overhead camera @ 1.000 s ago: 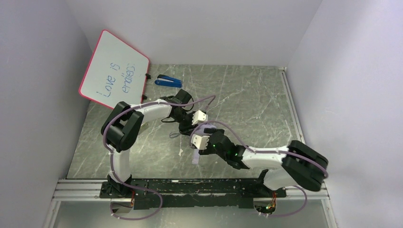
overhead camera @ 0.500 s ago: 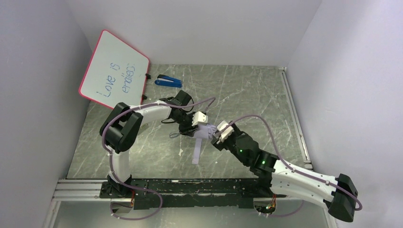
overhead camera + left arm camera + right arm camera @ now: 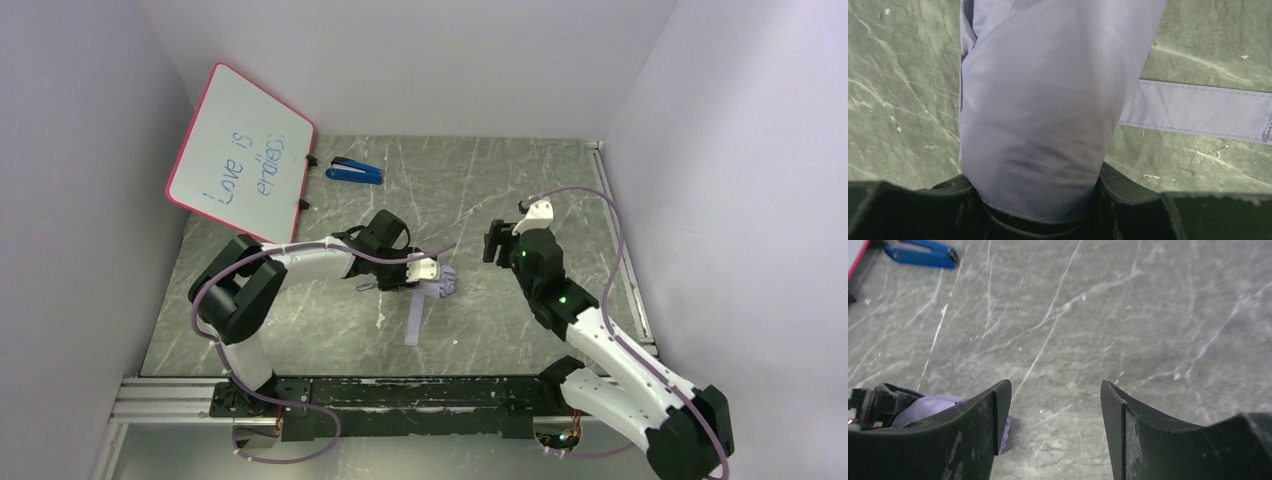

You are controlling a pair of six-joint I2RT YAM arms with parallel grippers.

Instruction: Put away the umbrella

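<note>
I see my left gripper point(image 3: 424, 272) clamped on the bundled lilac umbrella point(image 3: 1043, 100), low on the marbled table point(image 3: 520, 190) near its middle, its strap point(image 3: 1198, 110) trailing toward the near edge, while my right gripper point(image 3: 1055, 390) hangs off to its right, jaws apart and empty.

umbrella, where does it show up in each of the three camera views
Top external: the umbrella is a lilac bundle at mid-picture, at the tip of the left gripper.
Left wrist: the umbrella fills the upper middle, from the top edge down into the jaws.
Right wrist: only a lilac sliver of the umbrella shows, at lower left.
Shared landmark: the green marbled table under it in all three.
</note>
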